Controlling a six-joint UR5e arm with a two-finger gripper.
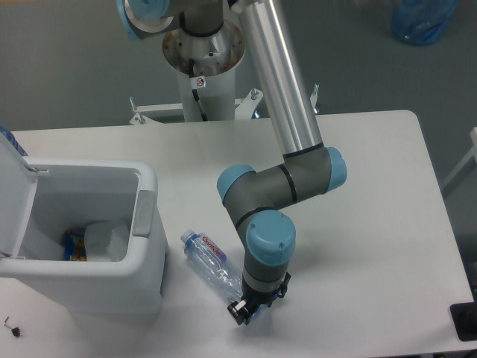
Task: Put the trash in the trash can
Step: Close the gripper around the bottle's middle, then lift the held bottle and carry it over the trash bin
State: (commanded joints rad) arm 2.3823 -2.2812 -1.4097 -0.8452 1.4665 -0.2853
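The clear crushed plastic bottle (212, 262) with a red-and-white label lies on the white table (373, 194), just right of the trash can (146, 224). Its cap end points up-left toward the can. My gripper (241, 310) points down over the bottle's bottom end near the table's front edge and is shut on it; the arm's wrist hides that end. The trash can is a large white bin with its lid (13, 194) swung open to the left. A crumpled white wrapper (107, 239) lies inside it.
A blue-and-yellow snack packet (71, 245) lies in the bin beside the wrapper. The arm's base column (203, 67) stands behind the table. A blue bag (422, 21) sits on the floor at the far right. A small dark object (11, 327) lies at the front left.
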